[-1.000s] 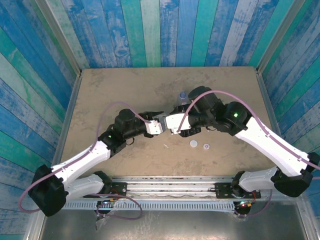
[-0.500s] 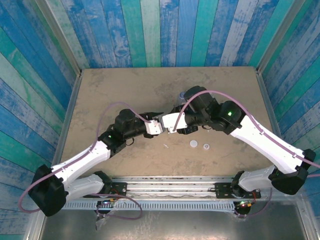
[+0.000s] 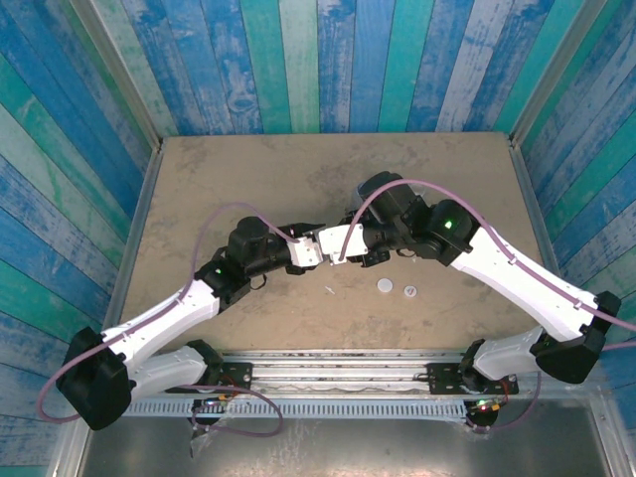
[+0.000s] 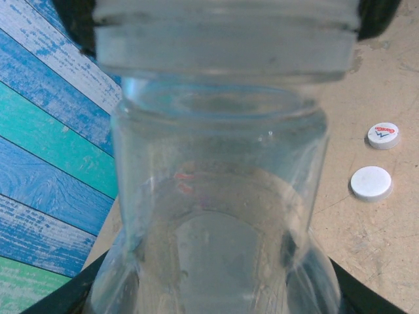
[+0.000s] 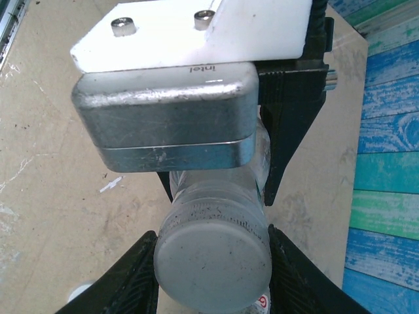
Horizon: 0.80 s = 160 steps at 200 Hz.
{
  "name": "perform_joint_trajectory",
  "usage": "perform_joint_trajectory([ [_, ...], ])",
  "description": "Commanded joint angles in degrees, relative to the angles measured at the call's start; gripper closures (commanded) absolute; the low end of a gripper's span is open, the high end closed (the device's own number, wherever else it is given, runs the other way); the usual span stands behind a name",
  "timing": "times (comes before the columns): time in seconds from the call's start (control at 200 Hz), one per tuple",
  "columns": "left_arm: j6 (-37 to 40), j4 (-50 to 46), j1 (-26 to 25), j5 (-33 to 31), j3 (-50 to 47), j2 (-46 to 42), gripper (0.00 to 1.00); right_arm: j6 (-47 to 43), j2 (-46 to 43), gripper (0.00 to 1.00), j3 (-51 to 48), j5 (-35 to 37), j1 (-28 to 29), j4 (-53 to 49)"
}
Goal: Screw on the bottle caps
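1. Right claw [image 5: 213, 245] pinches a white cap [image 5: 213, 265] from both sides; this cap sits on the neck of a clear bottle [image 4: 216, 196].
2. Left claw [image 4: 209, 288] is clamped on that bottle's body, facing the right claw near the middle of the table [image 3: 248, 179].
3. Plain cap [image 3: 384, 286] and printed cap [image 3: 408, 290] lie on the table, just beside each other.

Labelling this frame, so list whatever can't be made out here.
- Top view: bottle hidden beneath the meeting left gripper and right gripper.
- Left wrist: bottle's base cut off by the bottom edge; loose cap's print too small.
- Right wrist: bottle's body behind the left camera housing.
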Motion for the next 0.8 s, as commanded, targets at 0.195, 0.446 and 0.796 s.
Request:
perform_joint_trajectory([
  [0.195,-1.39,5.07,0.02,-4.28,-0.38,0.78,0.53,18.18,-0.04,0.69,0.91,-0.27,0.35,0.98],
  [0.446,-1.39,8.48,0.05,-5.33,0.59,4.3,0.54,43.29,-0.21,0.73,0.03,-0.4,0.13,2.83],
  [0.796,-1.04,7.88,0.05,-4.47,0.95,4.8,0.53,52.69,-0.69,0.69,-0.14,-1.36,-0.71,1.65],
])
